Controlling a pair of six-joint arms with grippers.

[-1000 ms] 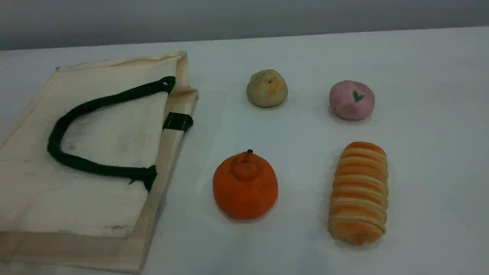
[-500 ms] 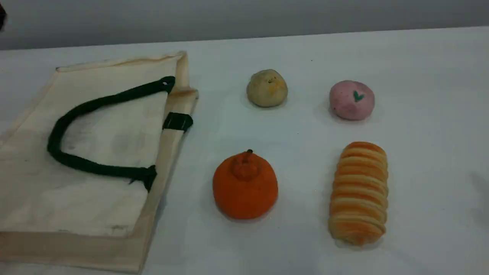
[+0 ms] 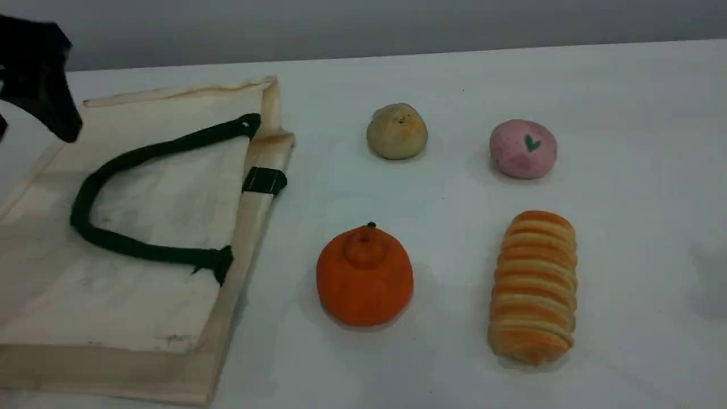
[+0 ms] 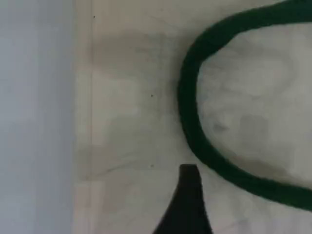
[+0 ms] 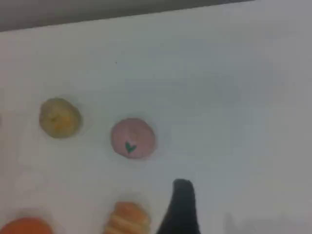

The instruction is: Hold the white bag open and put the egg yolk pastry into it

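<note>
Upper left of the frame, my left gripper (image 3: 51,108) hovers over the white bag (image 3: 142,227), jaws wide, holding nothing; right gripper (image 5: 179,209) likewise; egg yolk pastry (image 3: 397,131) sits on worktop (image 3: 454,85).

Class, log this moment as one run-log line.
left pincer: open, over flat white bag | right pincer: open | egg yolk pastry: on table, untouched

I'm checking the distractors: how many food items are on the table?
4, in the scene view: the egg yolk pastry upper left, the pink ball upper right, the orange fruit lower left, the striped roll lower right. The white bag lies flat; none seems hidden.
</note>
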